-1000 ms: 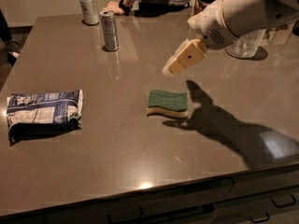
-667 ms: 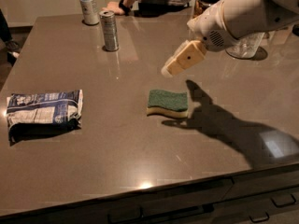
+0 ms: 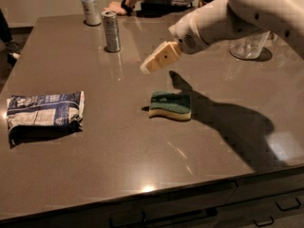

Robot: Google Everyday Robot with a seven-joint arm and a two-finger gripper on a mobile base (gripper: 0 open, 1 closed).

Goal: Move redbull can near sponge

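Observation:
The redbull can (image 3: 111,31) stands upright at the back of the dark table, slim and silver-grey. The sponge (image 3: 171,105), green on top and pale yellow below, lies flat near the table's middle. My gripper (image 3: 159,58) is tan and hangs in the air above the table. It is to the right of the can and behind and above the sponge, touching neither. It holds nothing. The white arm reaches in from the upper right and casts a shadow over the table to the right of the sponge.
A shorter whitish can (image 3: 90,8) stands behind the redbull can. A blue-and-white printed bag (image 3: 45,112) lies at the left. A clear glass vessel (image 3: 249,44) stands at the back right. A person's hand (image 3: 118,6) rests on the far edge. Drawers run below the front edge.
My gripper has moved left, closer to the redbull can. The can, the sponge and the bag have not moved.

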